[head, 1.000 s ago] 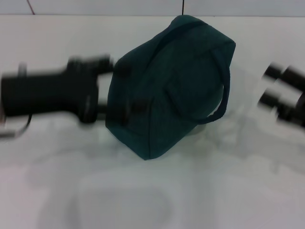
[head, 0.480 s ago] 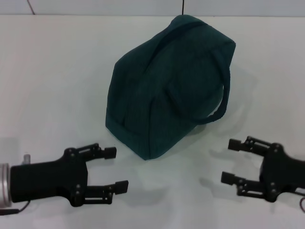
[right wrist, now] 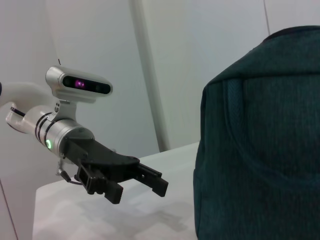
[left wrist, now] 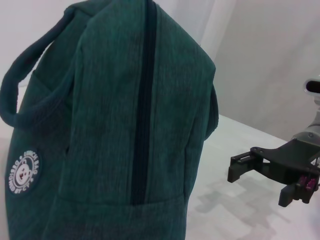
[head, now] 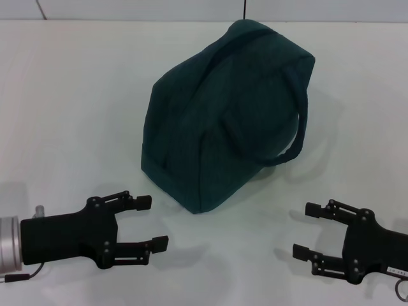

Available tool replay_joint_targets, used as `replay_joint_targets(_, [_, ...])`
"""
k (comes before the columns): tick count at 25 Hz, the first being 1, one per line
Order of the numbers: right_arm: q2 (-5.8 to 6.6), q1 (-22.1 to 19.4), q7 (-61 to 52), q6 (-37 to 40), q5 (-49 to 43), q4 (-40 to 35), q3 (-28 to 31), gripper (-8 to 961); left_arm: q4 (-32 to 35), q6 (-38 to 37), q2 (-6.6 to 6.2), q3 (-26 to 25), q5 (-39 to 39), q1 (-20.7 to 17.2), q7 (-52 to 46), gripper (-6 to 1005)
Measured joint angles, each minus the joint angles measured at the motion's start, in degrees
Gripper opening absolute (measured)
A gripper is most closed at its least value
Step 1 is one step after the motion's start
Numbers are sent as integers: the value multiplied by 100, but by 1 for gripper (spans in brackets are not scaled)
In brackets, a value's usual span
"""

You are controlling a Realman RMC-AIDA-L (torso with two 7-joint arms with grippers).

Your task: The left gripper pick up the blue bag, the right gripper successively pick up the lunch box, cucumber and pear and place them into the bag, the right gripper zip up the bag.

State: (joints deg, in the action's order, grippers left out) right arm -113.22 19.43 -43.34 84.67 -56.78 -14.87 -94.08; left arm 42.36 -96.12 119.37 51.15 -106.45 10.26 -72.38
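The blue bag (head: 229, 115) stands on the white desk (head: 76, 95), zipped shut, its dark zipper line running up the top seam and one padded loop handle (head: 294, 124) hanging over the side toward the right arm; a round white logo (left wrist: 22, 171) shows on one side panel. The left gripper (head: 150, 222) hovers low over the desk at the near left, fingers released and empty, apart from the bag. The right gripper (head: 309, 229) sits at the near right, fingers likewise spread, holding nothing.
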Motion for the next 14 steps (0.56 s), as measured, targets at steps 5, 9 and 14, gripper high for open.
replay_joint_targets(5, [-3,-1,9,3,-3,-6,-12,783,-1,-35,-5,-74,30,3,8,890])
replay_joint_targets(9, [-7,-1,10,25,-5,-11,1,782,-10,-68,-1,-192,42,9,13,890])
replay_joint_targets(14, [-27,-1,11,40,-8,-13,4,783,-27,-80,0,-194,23,11,15,890])
